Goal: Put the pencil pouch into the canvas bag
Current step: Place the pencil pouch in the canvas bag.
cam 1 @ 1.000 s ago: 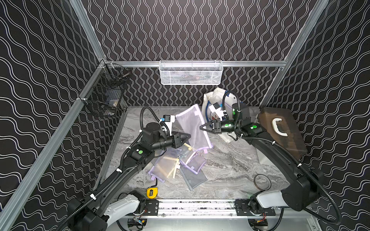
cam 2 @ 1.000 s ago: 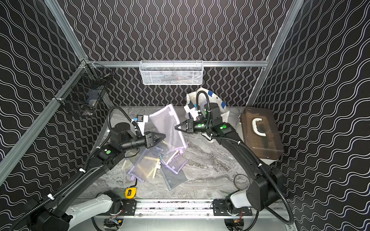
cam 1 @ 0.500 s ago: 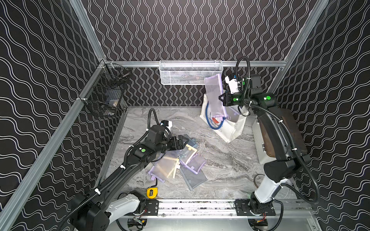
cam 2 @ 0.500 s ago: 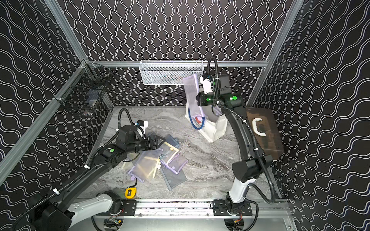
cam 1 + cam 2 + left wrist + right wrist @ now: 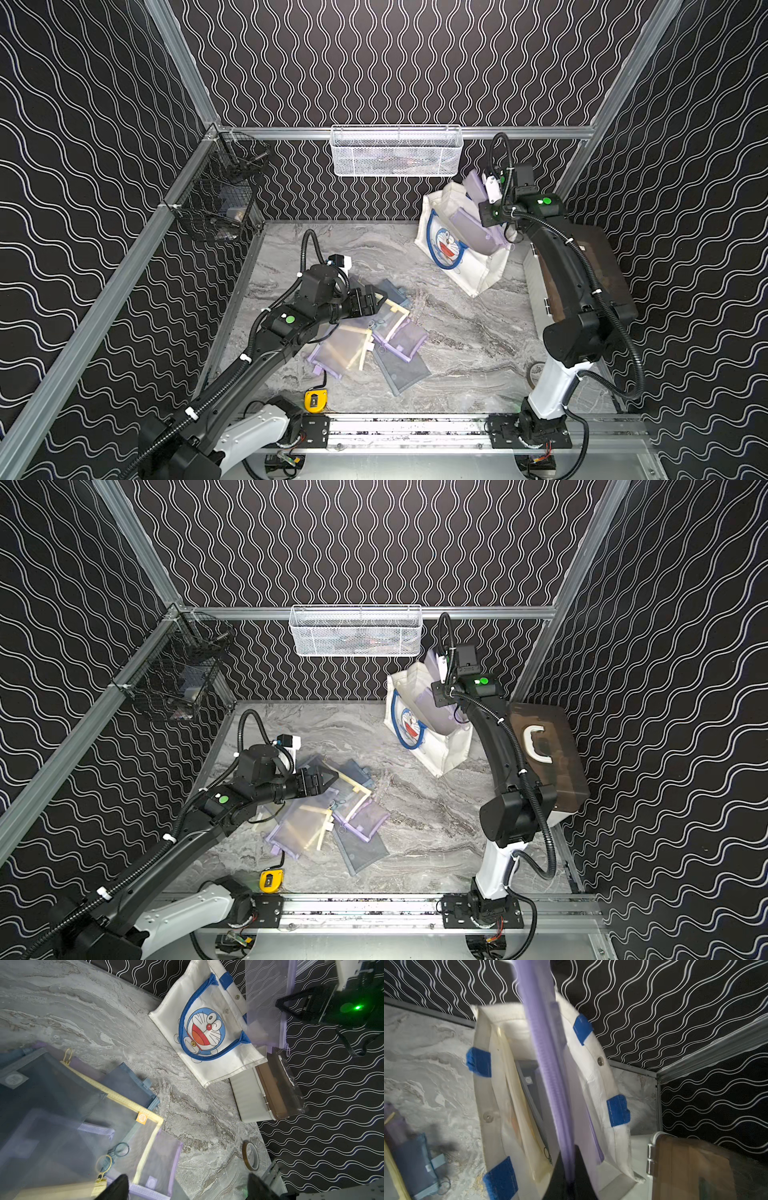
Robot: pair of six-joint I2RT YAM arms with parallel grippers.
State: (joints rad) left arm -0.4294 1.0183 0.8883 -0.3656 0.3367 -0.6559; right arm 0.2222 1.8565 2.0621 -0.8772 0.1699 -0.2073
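The canvas bag [image 5: 457,266] [image 5: 436,750] [image 5: 207,1059], white with blue handles and a cartoon cat face, stands open at the back right. My right gripper [image 5: 489,210] [image 5: 441,692] [image 5: 570,1159] is above its mouth, shut on a purple mesh pencil pouch [image 5: 473,232] [image 5: 432,708] [image 5: 266,1001] [image 5: 548,1064]. The pouch hangs edge-on with its lower part in the bag's opening [image 5: 591,1084] and its upper end sticking out. A grey pouch [image 5: 529,1084] lies inside the bag. My left gripper [image 5: 380,297] [image 5: 332,777] [image 5: 187,1180] is open and empty, well above a pile of pouches [image 5: 374,340] [image 5: 328,812] [image 5: 83,1115].
A brown translucent case [image 5: 582,266] [image 5: 544,750] with a white handle lies right of the bag. A white wire basket [image 5: 395,151] hangs on the back wall, a black one [image 5: 220,199] on the left. A yellow tape measure [image 5: 315,400] and a tape roll [image 5: 250,1155] lie near the front.
My left gripper has let go of the purple pouch, opened and dropped back over the pile. My right arm carried the pouch up over the bag, then lowered it into the mouth.
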